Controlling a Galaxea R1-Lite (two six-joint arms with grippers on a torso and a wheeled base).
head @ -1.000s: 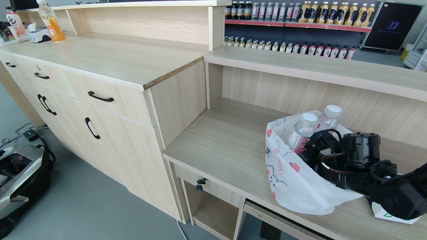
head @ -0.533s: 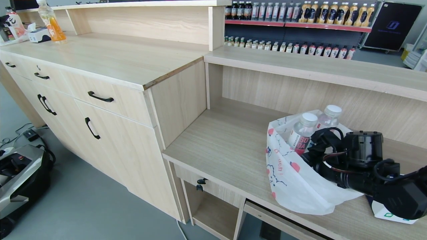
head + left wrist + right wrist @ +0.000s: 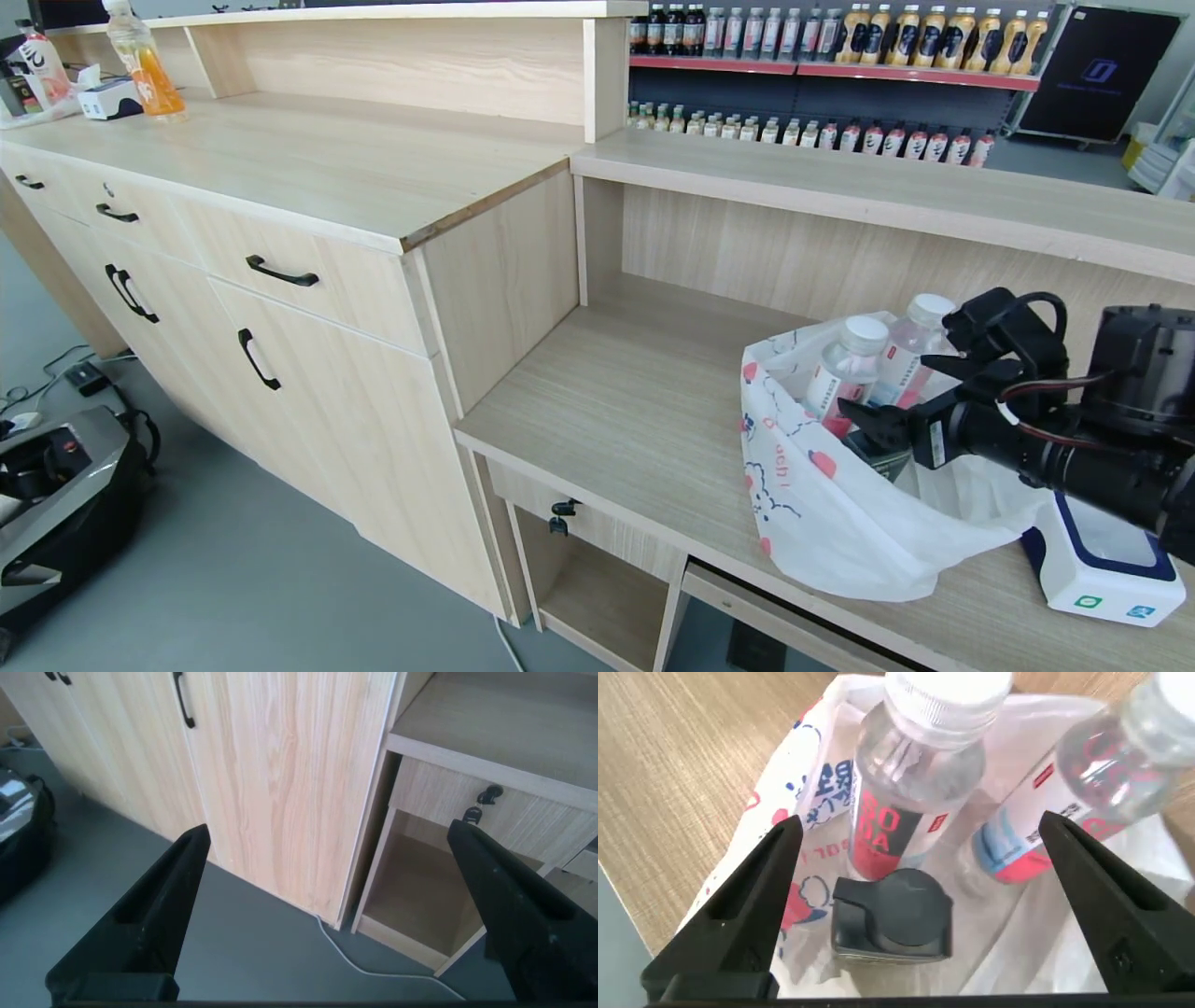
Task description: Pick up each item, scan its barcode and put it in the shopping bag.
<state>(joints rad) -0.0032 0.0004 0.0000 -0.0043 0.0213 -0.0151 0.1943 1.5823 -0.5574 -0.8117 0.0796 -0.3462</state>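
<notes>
Your right claw (image 3: 910,392) hangs over the mouth of the white plastic shopping bag printed in red and blue (image 3: 822,504). Its two black fingers are spread wide and there is nothing in its grip.

Directly beneath the claw, down inside the bag, lies a small black box-shaped item with a rounded lid (image 3: 892,919), clear of both fingers. Just beyond the fingertips, a clear bottle with a white cap and a red-and-black label (image 3: 906,793) stands upright in the bag. Beside it, next to the claw's other finger, is a second clear bottle with a white cap and a red-and-blue label (image 3: 1092,775). You cannot tell from the head view whether either finger touches a bottle; from the wrist both look apart from them.

The bag sits on the light wooden counter (image 3: 635,401), with its open rim slumped towards the claw. Behind the claw, under the forearm, a white scanner box with a dark blue top edge (image 3: 1102,560) rests on the same counter, touching the bag.

Your left claw (image 3: 327,831) is down low, well apart from the bag. Its fingers are also wide apart and empty. Beyond it are the grey floor (image 3: 262,943) and the side of the light wooden cabinet (image 3: 290,775).
</notes>
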